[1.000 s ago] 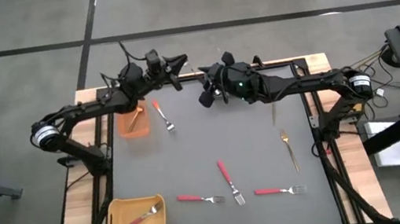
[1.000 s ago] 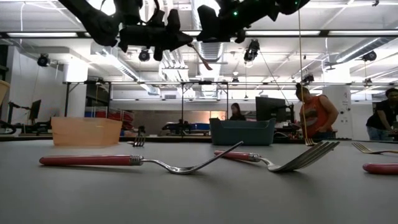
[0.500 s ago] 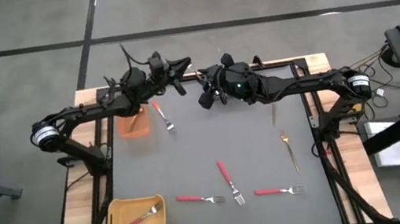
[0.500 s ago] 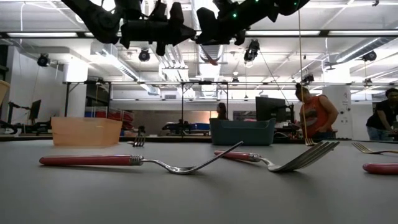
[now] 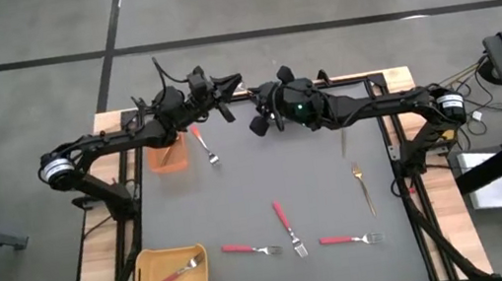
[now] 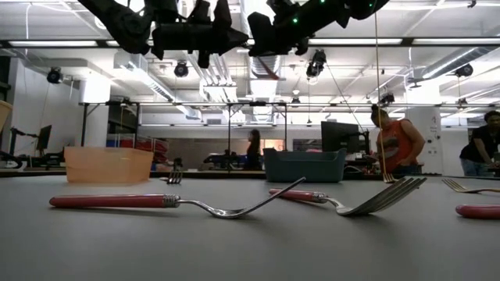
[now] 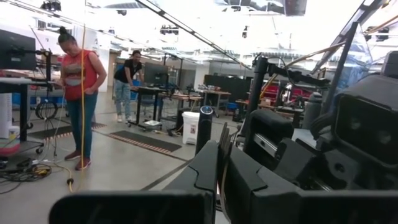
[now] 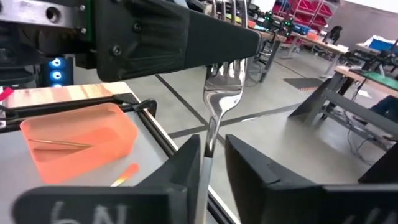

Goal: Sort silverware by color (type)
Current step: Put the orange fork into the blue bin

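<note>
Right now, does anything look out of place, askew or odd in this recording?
Nothing is spilled or damaged. One oddity: a fork is held in mid-air above the table's far edge. The left gripper pinches it near the tines, and the right gripper sits around its neck with a gap showing.

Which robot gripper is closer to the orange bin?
Left. The left gripper hangs just right of the orange bin, over the table's far edge. The right gripper is farther right, past it.
</note>
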Robot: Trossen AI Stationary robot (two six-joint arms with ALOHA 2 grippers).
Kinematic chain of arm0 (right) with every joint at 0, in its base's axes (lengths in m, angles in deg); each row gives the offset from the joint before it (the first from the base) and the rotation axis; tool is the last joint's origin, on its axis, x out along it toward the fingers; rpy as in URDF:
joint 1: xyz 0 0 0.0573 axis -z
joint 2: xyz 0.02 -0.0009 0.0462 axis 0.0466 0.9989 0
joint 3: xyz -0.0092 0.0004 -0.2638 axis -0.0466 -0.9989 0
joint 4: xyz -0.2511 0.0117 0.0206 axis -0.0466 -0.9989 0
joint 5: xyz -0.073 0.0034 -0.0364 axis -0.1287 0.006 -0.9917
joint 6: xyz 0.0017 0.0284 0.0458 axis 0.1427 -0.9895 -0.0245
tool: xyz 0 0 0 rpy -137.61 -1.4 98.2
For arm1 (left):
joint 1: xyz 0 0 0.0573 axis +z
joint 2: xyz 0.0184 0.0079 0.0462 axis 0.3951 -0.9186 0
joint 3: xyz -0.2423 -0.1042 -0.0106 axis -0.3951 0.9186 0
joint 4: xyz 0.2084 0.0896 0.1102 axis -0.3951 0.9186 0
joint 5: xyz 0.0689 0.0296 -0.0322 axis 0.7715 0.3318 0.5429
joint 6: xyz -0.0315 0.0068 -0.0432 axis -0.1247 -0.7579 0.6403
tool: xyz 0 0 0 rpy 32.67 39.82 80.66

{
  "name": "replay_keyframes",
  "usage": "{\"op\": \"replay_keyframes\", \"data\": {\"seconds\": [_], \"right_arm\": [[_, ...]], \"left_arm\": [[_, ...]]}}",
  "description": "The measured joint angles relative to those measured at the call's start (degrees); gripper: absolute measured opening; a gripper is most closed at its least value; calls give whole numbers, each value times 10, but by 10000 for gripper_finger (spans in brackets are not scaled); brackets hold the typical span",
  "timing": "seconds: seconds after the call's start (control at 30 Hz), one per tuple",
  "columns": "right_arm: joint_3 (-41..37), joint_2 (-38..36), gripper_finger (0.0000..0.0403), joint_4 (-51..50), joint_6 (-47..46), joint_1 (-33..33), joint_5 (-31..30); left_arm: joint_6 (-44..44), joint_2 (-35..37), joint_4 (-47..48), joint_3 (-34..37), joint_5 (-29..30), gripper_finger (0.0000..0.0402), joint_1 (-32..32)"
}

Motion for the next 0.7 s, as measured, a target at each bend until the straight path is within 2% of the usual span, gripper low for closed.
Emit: {"op": "replay_keyframes", "data": {"seconds": [0.13,0.43,0.7], "right_arm": [[0,0,18,0,11,0,-5],[0,0,13,-12,16,3,-3],[0,-1,11,-42,15,17,11]], "left_arm": [[-1,0,0,0,0,0,0],[-4,0,8,0,0,3,1],[-4,0,17,0,-5,61,12]]}}
